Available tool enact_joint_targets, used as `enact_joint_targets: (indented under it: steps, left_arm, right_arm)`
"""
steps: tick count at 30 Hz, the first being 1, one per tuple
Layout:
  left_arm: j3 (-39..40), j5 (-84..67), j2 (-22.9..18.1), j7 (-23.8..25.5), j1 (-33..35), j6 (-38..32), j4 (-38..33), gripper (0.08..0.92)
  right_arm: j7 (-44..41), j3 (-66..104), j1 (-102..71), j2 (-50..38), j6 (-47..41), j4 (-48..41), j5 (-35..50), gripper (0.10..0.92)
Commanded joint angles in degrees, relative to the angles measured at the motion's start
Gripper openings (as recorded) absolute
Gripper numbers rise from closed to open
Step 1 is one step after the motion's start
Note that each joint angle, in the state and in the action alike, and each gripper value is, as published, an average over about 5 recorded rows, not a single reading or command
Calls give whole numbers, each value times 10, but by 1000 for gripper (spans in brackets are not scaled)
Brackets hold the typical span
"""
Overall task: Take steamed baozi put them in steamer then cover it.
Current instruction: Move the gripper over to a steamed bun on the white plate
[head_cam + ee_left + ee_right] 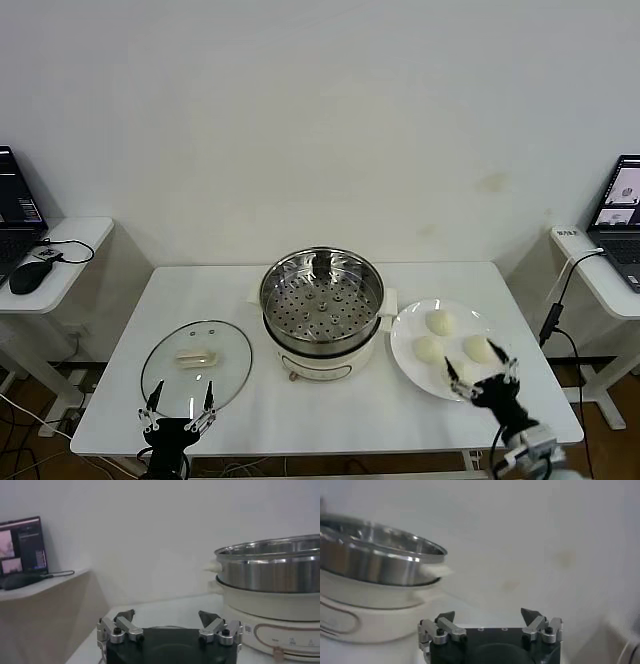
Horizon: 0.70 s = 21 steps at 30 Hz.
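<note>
Baozi (439, 322) on plate (408, 362), white table (200, 290), white wall; both hands (179, 404) (483, 380) wide, empty.

White table (200, 290): steamer (321, 310), cover (196, 365), plate (410, 345).

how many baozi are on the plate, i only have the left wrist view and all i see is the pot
Observer: Three steamed baozi show on the white plate, to the right of the steamer. A fourth may be hidden behind the right gripper.
Operator: is anything in the steamer yet
Observer: No, its perforated tray holds no buns.
Operator: where's the cover
Observer: The cover lies flat on the table, left of the steamer and just beyond the left gripper.
Operator: right gripper holding anything
Observer: No, it is open over the plate's near edge, well above the buns.
</note>
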Motion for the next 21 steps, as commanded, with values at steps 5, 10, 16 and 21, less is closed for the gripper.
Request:
enact_joint_targets:
  steps: [5, 10, 16, 21]
  left_arm:
    - [-2, 44, -3, 8, 3, -9, 1, 823]
    - [-2, 46, -6, -3, 9, 5, -4, 823]
    - [-3, 51, -5, -6, 12, 7, -2, 823]
    - [-8, 53, -6, -7, 15, 5, -3, 823]
  right_arm:
    - [-103, -25, 154, -130, -4, -111, -155, 822]
    - [-201, -124, 273, -213, -13, -166, -161, 823]
    - [-316, -307, 449, -269, -15, -251, -131, 823]
    - [-385, -485, 603, -265, 1, -317, -111, 823]
